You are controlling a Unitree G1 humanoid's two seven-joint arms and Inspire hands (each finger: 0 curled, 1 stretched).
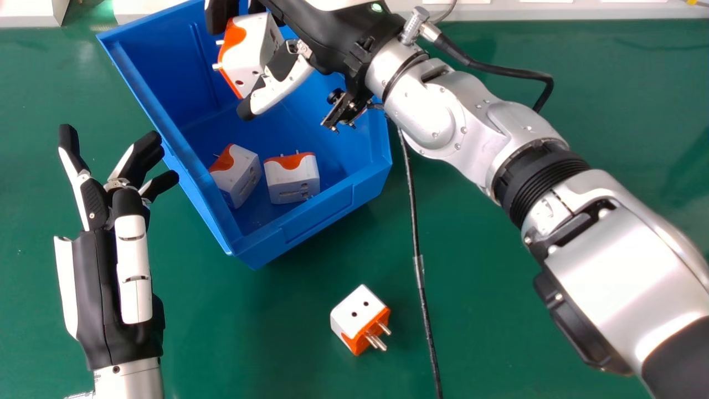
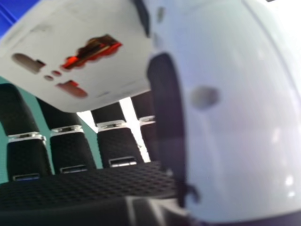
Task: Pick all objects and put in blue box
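In the head view my right hand (image 1: 279,83) is over the blue box (image 1: 354,191), its fingers and thumb pinching a white and orange adapter (image 1: 250,52). The right hand view shows that held adapter (image 2: 94,52) between the thumb and fingers of my right hand (image 2: 120,146). Two more adapters, one (image 1: 238,176) beside the other (image 1: 292,177), lie inside the box near its front corner. Another adapter (image 1: 357,313) rests on the green table in front of the box, metal pins facing right. My left hand (image 1: 91,266) is open, left of the box.
A thin black cable (image 1: 416,238) runs down the green table (image 1: 498,310) between the box and the right side. My silver right forearm (image 1: 620,266) crosses above the table from the lower right. White objects (image 1: 554,11) line the table's far edge.
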